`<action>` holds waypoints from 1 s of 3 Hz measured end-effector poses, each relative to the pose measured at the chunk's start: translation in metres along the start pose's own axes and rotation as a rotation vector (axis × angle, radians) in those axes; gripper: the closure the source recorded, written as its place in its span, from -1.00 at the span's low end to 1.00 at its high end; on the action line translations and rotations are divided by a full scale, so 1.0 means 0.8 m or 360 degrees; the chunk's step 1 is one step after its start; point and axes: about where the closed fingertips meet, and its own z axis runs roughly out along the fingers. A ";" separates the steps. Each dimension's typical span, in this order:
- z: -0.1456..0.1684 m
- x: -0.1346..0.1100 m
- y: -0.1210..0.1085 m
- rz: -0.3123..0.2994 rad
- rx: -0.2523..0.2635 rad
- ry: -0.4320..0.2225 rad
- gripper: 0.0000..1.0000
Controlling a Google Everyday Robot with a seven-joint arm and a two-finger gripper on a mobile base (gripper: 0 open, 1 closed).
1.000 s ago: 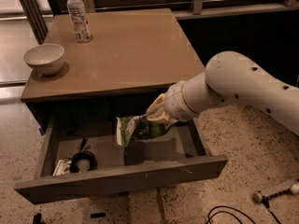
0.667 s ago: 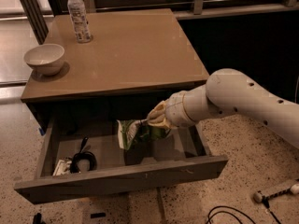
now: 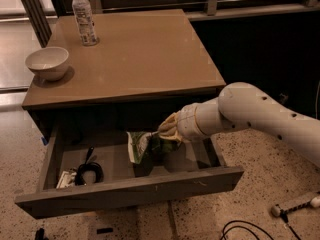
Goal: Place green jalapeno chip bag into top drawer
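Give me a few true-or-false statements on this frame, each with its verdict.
1. The top drawer is pulled open. True.
2. The gripper holds the green jalapeno chip bag above the tabletop. False: it grips the bag below the tabletop, within the open drawer.
3. The bottle lies on its side. False: it stands upright near a back corner of the table.
4. A white bowl sits on the table. True.
5. A black object lies in the drawer, apart from the bag. True.
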 end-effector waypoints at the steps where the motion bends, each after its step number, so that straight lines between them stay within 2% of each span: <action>1: 0.038 0.020 0.004 -0.0090 0.0004 -0.0084 1.00; 2: 0.066 0.031 0.003 -0.0133 -0.0015 -0.0141 1.00; 3: 0.068 0.032 0.004 -0.0132 -0.0018 -0.0144 0.62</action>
